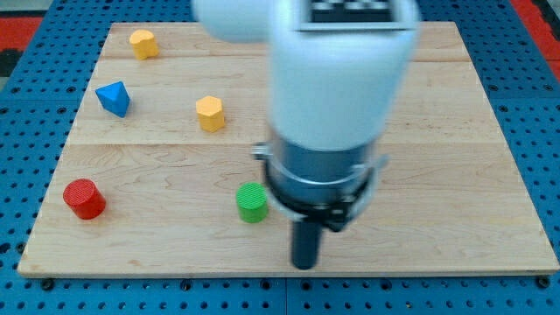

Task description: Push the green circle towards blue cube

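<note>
Green circle (pixel 252 202) first, since the job turns on it: it sits near the front of the wooden board (pixel 455 131), a little left of centre, and my tip (pixel 304 263) stands just to its right and slightly nearer, close beside it, though whether the two touch cannot be told. The rod has no jaws and holds nothing. The block is a short ribbed cylinder, bright green, standing upright with its round face up. Going by size, the white arm housing (pixel 337 70) fills the middle of the scene above the rod. Smaller things follow: a blue triangular block lies far left, well apart from the green one; a red cylinder (pixel 84 198) near left; two yellow blocks, one (pixel 210 114) mid-board, one (pixel 143 43) far left.
</note>
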{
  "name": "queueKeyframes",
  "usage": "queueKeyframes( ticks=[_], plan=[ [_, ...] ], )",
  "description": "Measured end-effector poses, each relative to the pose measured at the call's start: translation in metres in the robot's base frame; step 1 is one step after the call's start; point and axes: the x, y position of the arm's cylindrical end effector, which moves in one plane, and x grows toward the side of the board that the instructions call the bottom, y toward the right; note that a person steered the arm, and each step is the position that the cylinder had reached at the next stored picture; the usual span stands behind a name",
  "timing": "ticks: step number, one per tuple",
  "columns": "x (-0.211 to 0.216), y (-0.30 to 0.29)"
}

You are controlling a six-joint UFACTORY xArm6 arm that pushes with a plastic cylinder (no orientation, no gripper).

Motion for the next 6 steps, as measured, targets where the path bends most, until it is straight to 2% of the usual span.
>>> queueKeyframes(
  ticks=[1,2,4,6],
  plan=[
    [-0.010,-0.047],
    [-0.037,-0.053],
    [-0.066,-0.052],
    [-0.123,-0.043]
  ],
)
